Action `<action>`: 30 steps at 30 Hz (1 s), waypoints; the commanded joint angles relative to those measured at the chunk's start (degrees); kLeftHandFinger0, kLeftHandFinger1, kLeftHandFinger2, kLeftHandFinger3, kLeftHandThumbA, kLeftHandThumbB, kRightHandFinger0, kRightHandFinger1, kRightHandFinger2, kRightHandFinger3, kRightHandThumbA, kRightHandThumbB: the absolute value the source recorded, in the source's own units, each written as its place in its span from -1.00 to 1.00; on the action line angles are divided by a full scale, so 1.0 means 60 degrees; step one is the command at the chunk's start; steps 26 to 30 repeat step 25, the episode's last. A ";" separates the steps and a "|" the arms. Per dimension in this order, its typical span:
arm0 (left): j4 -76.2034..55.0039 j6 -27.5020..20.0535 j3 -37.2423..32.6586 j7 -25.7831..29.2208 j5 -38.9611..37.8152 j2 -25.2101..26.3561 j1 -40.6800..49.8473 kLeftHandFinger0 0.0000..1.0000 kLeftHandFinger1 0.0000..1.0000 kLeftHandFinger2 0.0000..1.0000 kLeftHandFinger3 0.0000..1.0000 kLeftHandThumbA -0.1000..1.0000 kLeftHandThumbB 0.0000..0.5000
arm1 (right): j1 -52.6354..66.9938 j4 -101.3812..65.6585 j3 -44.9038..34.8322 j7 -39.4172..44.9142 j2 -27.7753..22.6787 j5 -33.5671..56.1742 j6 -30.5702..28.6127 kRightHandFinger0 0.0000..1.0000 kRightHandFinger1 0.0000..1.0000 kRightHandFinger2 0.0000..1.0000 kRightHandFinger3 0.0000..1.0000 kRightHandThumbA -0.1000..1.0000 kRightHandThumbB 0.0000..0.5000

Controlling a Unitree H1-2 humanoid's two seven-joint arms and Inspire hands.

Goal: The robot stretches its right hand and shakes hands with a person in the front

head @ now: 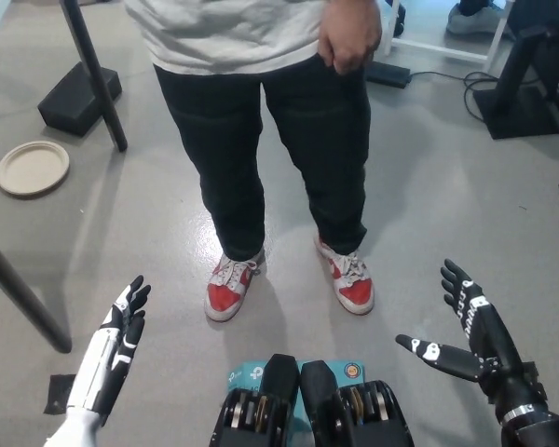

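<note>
Person's hand (349,35) well apart from open right hand (470,333)

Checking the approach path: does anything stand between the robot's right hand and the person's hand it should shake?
Nothing visible does. The open right hand sits low; the person's hand hangs near the waist, bare floor behind the gap.

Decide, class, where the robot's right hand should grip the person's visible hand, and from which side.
Grip the palm of the person's hand, coming from below: it hangs loosely curled at the waist, well above the open right hand. The left hand rests low.
</note>
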 commanded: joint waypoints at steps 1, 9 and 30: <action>-0.0189 -0.0168 0.0022 0.0045 -0.0004 0.0175 -0.0007 1.00 1.00 1.00 1.00 1.00 -0.49 | -0.0088 -0.0106 0.0086 -0.0210 -0.0096 -0.0212 -0.0750 1.00 1.00 1.00 1.00 1.00 -0.20; -0.0199 -0.0214 0.0013 0.0030 -0.0020 0.0180 0.0018 1.00 1.00 1.00 1.00 1.00 -0.51 | -0.0077 -0.0043 0.0108 -0.0252 -0.0116 -0.0279 -0.0854 1.00 1.00 1.00 1.00 1.00 -0.21; -0.0210 -0.0227 0.0030 0.0093 0.0039 0.0145 0.0034 1.00 1.00 1.00 1.00 1.00 -0.53 | -0.0056 -0.0100 0.0141 -0.0170 -0.0155 -0.0275 -0.0993 1.00 1.00 1.00 1.00 1.00 -0.18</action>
